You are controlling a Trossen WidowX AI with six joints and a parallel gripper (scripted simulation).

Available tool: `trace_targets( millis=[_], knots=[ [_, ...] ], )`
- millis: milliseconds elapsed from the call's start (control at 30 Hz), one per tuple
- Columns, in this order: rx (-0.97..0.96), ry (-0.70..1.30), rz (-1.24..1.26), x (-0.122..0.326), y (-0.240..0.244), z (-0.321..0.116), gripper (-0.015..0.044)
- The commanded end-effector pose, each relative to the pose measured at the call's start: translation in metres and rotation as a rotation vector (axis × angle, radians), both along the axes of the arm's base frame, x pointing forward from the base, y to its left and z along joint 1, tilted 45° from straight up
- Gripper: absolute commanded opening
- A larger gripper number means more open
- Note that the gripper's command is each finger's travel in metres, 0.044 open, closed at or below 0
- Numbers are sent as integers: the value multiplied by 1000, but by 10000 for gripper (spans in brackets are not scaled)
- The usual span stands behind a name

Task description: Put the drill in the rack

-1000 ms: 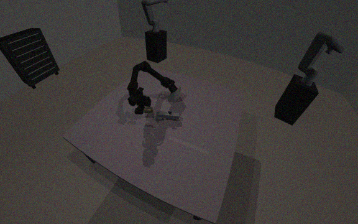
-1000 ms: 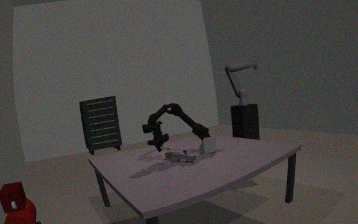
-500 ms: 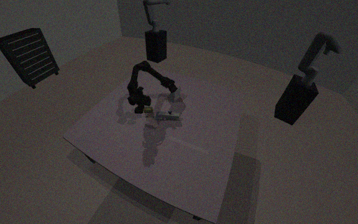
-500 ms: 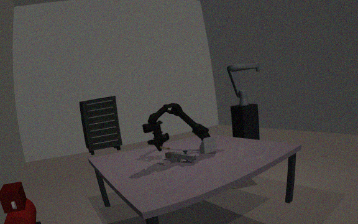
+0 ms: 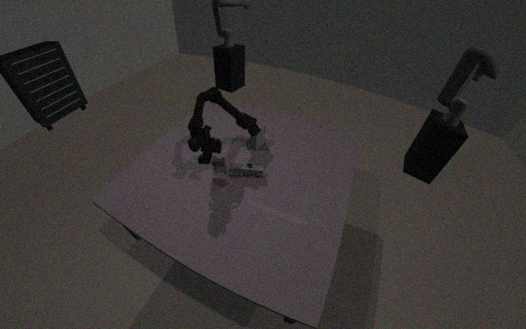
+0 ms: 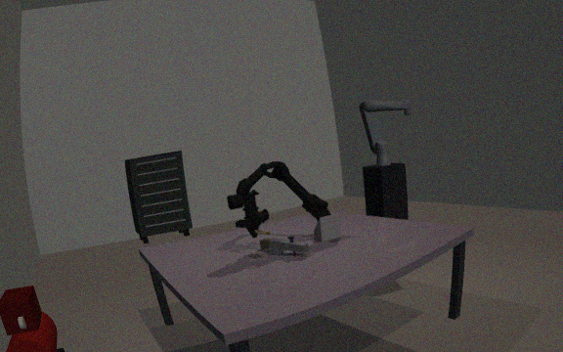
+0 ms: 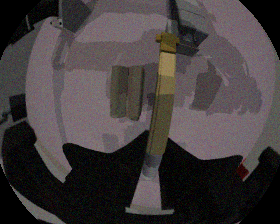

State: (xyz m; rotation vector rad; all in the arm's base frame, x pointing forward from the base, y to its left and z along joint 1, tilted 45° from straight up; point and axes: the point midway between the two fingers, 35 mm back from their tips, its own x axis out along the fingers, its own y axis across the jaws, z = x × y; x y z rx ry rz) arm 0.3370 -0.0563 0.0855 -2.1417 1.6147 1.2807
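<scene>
My gripper (image 5: 205,161) (image 6: 255,235) (image 7: 152,133) is shut on the drill (image 5: 217,157) (image 7: 163,105), which shows as a long gold bar with a gold collar at its far end and a thin grey tip beyond. The drill is above the table, near the grey block (image 5: 246,173) (image 6: 285,247) (image 7: 191,17). Whether its tip is inside or just beside the block I cannot tell. A small dark knob (image 5: 249,165) (image 6: 291,239) on the block looks like the key; how far down it sits is unclear. The rack (image 7: 135,92), a small grooved block, stands left of the drill in the wrist view.
A pale upright panel (image 5: 260,138) (image 6: 329,229) stands on the table (image 5: 290,256) (image 6: 360,264) near my arm's base. The wrist view shows a grey panel (image 7: 75,14) at its upper left. Cabinets and other robot arms stand beyond the table.
</scene>
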Motion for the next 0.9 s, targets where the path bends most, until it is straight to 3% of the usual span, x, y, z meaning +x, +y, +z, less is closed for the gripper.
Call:
trace_targets(
  millis=[0, 867],
  knots=[
    [-1, -2, 6, -5, -4, 3, 0],
    [-3, -1, 6, -28, -31, 7, 0]
  ],
)
